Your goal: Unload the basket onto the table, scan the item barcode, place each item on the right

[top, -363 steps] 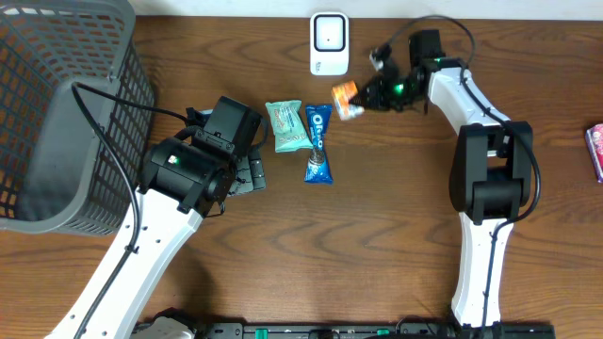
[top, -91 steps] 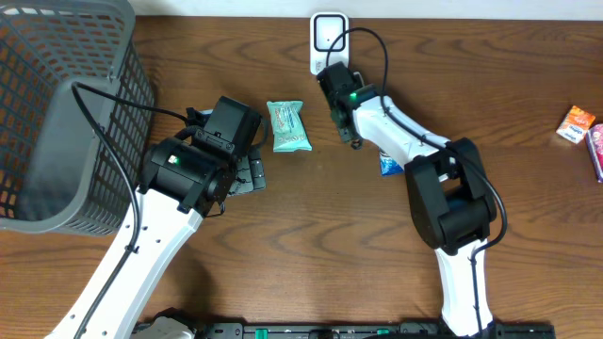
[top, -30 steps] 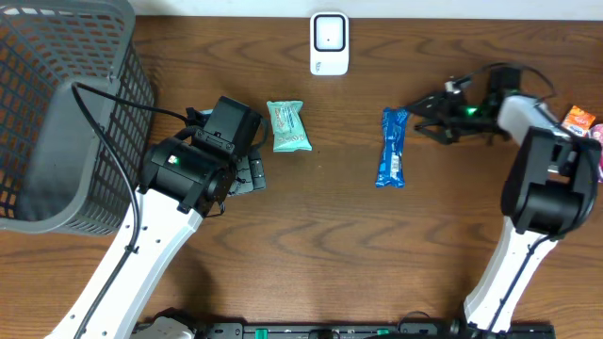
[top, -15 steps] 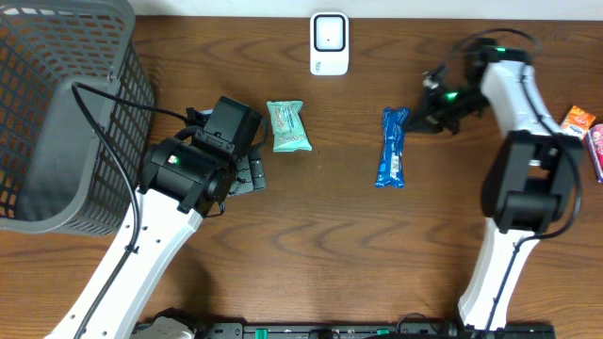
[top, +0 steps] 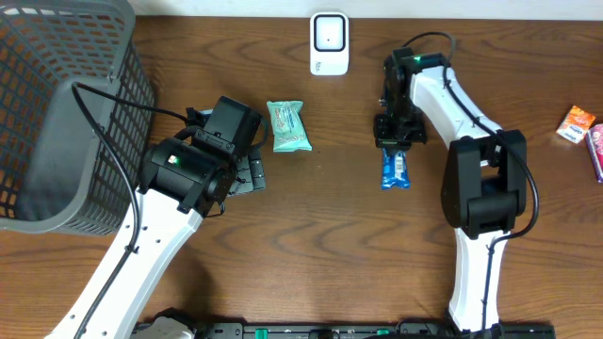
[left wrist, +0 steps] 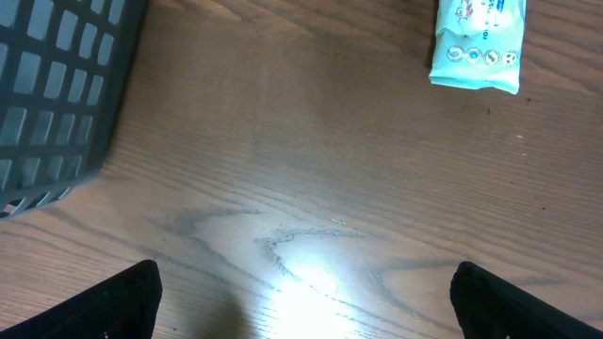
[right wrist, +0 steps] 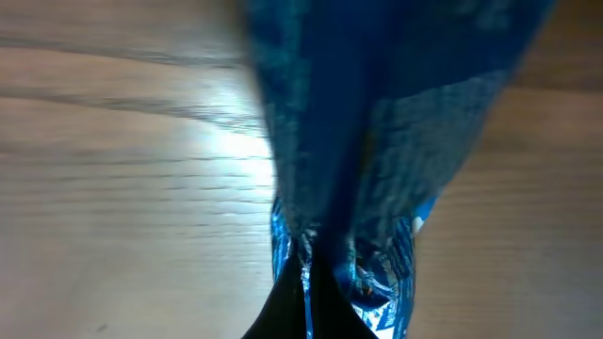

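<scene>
The wooden worktop (top: 311, 245) carries a grey basket (top: 57, 113) at 9 o'clock. The left claw (top: 247, 174) gapes wide, holding nothing. The right claw (top: 396, 143) pinches the blue snack packet (top: 396, 172), at 5 o'clock from the white scanner (top: 329, 42). A mint packet (top: 287, 126) lies at the scanner's 7 o'clock.

The tabletop (top: 311, 245) is warm brown, streaked with darker wavy wood grain. At the far left, the basket (top: 57, 104) is dark grey, its walls an open grid of small squares. The scanner (top: 329, 42) is white with a grey-rimmed window. The mint packet (top: 287, 126) is pale green with white print. The blue packet (top: 396, 169) is bright blue with white lettering. At the right edge lie an orange-and-white packet (top: 576, 123) and a pink packet (top: 596, 151). Both arms have white links and black joints.
</scene>
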### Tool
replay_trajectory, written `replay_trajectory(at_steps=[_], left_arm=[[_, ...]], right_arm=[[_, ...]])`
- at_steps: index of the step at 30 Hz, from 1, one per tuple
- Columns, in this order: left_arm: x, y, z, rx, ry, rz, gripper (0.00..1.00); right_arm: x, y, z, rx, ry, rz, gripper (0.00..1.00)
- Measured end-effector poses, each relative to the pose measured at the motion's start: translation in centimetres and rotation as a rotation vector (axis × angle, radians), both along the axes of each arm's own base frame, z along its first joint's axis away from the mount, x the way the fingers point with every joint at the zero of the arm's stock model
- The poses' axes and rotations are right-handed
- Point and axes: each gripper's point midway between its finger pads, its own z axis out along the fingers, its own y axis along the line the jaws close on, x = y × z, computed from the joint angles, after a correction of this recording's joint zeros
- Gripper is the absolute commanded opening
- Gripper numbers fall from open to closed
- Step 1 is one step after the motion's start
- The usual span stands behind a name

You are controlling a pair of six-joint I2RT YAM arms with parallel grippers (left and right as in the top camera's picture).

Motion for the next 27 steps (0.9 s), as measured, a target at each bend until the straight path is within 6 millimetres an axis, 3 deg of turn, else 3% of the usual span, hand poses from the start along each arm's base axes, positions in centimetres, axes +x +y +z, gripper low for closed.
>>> replay_trajectory(at_steps=[11,20,27], left_arm=[[0.0,0.0,0.0,0.000,0.000,0.000,0.98],[0.0,0.0,0.0,0.000,0.000,0.000,0.98],[0.0,0.0,0.0,0.000,0.000,0.000,0.98]], right_arm=[[0.1,-1.0,-0.3,-0.056,-0.014,-0.022,0.01],[3.8,-1.6,3.2,-0.056,-0.203,-0.046,0.04],[4.9,-1.7,3.4,-0.062,-0.250,-0.049,0.03]])
